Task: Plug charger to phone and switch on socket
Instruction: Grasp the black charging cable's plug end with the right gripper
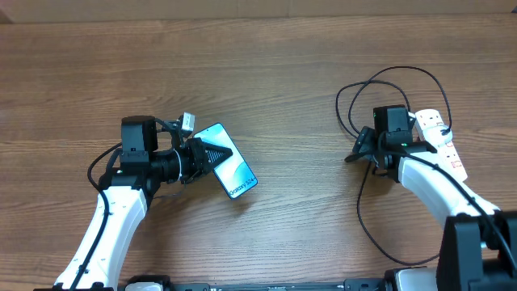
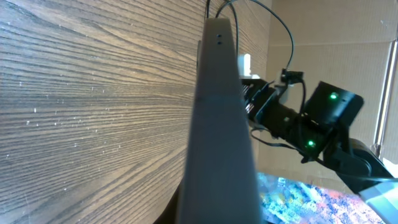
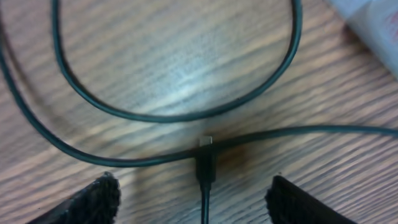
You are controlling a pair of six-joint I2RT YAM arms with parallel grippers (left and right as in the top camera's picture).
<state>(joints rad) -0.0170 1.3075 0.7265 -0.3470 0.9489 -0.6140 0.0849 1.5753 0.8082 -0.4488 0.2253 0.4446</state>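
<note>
Phone: the phone (image 1: 236, 174) lies tilted at the middle left of the overhead picture, its upper end in the left claw (image 1: 216, 153).
Left claw: shut tight on the phone.
Writing: "Galaxy S24" at the phone's lower end.
Charger: the charger (image 3: 205, 165) has its black tip just ahead of the right claw (image 3: 196, 202), touching neither finger.
Right claw: wide open, holding nothing.
Socket: the socket (image 1: 440, 133) is white, at the far right.

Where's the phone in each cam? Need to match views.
Overhead: phone left of centre, screen up, angled, beside the left arm.
Left wrist: seen edge-on, a grey band running down the middle of the picture.
Right wrist: not in it.
Shared landmark: the wood-grain table, in all three.
</note>
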